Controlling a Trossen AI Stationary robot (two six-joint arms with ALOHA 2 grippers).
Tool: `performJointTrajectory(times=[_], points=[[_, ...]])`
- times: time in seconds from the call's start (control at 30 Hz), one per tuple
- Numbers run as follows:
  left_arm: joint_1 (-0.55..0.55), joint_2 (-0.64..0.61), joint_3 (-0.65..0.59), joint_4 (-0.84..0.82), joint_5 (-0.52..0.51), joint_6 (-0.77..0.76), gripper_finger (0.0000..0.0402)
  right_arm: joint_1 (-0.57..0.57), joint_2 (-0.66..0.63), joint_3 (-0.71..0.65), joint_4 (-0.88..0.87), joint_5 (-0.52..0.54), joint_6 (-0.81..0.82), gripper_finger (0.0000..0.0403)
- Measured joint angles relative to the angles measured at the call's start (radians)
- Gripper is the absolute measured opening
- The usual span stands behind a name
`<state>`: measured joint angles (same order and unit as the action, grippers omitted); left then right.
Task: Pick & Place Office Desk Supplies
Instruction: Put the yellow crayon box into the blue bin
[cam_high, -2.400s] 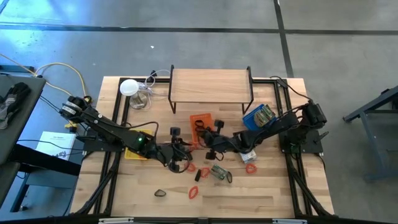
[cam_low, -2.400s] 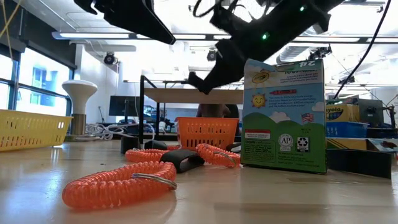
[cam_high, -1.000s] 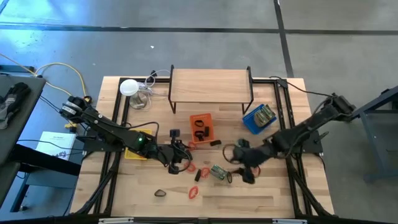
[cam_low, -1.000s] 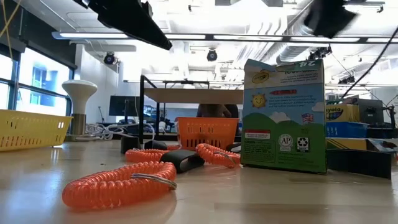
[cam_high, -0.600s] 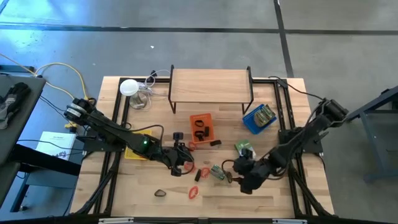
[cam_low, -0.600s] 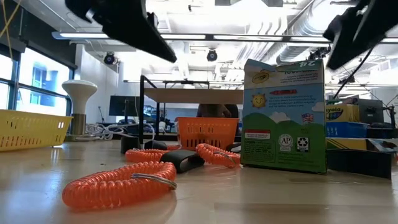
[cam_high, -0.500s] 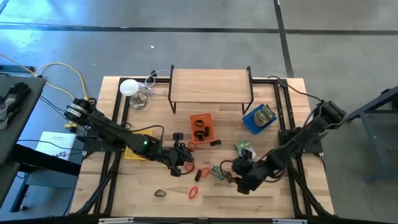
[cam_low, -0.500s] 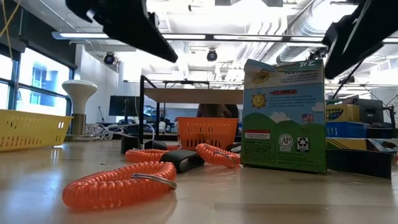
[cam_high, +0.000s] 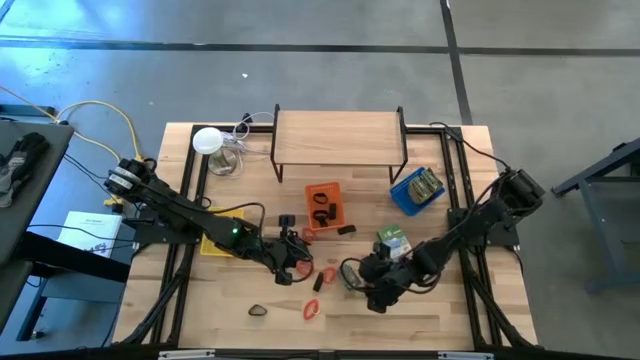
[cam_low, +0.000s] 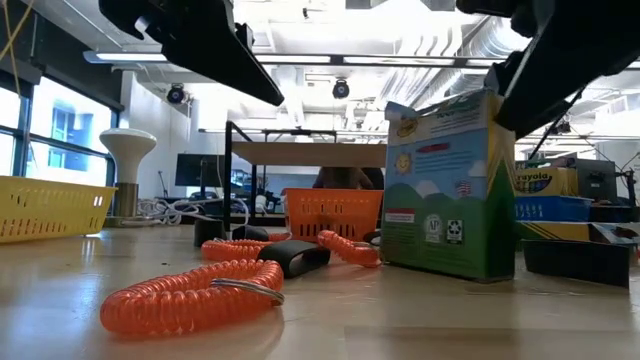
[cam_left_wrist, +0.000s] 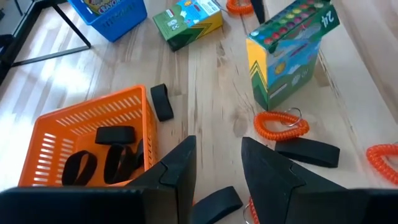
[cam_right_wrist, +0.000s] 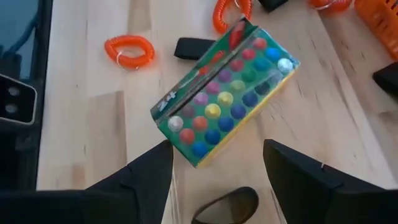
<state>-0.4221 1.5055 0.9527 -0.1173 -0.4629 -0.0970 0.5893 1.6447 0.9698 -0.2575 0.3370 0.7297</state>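
A green crayon box (cam_right_wrist: 224, 93) stands upright on the table with its top closed and crayon tips printed on it; it is also in the low view (cam_low: 445, 190). My right gripper (cam_right_wrist: 216, 144) hangs open just above and behind it, a finger on either side of its near corner. My left gripper (cam_left_wrist: 217, 142) is open over the table's middle (cam_high: 288, 255), nothing between its fingers; a black clip piece (cam_left_wrist: 214, 199) lies on the wood below it. Red-orange coils (cam_low: 190, 295) (cam_left_wrist: 283, 124) and black pieces (cam_low: 295, 257) lie loose on the table. My right gripper stands with one finger (cam_right_wrist: 158, 171) close to the crayon box's near upper corner (cam_right_wrist: 198, 163), coming slanting down from the table's right. I cannot tell whether it touches the box.
An orange basket (cam_high: 323, 202) with black pieces stands mid-table, a blue tray (cam_high: 416, 188) at the right, a yellow tray (cam_low: 40, 205) at the left. A second green box (cam_high: 393, 240) lies flat. A wooden shelf (cam_high: 338, 140) and a white lamp (cam_high: 208, 140) stand at the far edge.
My right gripper has come down and toward the table's near side, tipping further downward, to the upright crayon box. In the last half second the box has turned about on its base, so the low view now shows two of its faces. My left gripper has sunk slightly.
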Motion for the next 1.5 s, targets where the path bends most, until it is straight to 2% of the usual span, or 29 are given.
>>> performJointTrajectory(times=[0.2,0.33,0.5,0.77,1.03,1.3,1.5], points=[[0.000,0.000,0.000,0.001,0.005,-0.040,0.0120,-0.004,0.000,0.000,0.027,0.039,-0.013,0.0237],[0.005,0.027,0.001,0.044,0.144,-0.084,0.0120,-0.003,0.000,0.000,0.028,0.039,-0.010,0.0237],[0.014,0.120,0.001,0.182,0.298,-0.072,0.0120,-0.009,0.000,0.000,0.032,0.044,-0.001,0.0237],[0.030,0.212,0.001,0.397,0.410,0.061,0.0120,-0.009,0.000,0.000,0.046,0.083,0.009,0.0237],[0.073,0.276,0.002,0.568,0.536,-0.010,0.0120,-0.009,0.000,0.000,0.068,0.084,0.081,0.0237],[0.067,0.296,0.001,0.571,0.526,-0.016,0.0120,-0.010,0.000,0.000,0.100,0.116,0.117,0.0237],[0.034,0.327,0.002,0.638,0.479,-0.088,0.0120,-0.010,0.000,0.000,0.109,0.169,0.168,0.0237]])
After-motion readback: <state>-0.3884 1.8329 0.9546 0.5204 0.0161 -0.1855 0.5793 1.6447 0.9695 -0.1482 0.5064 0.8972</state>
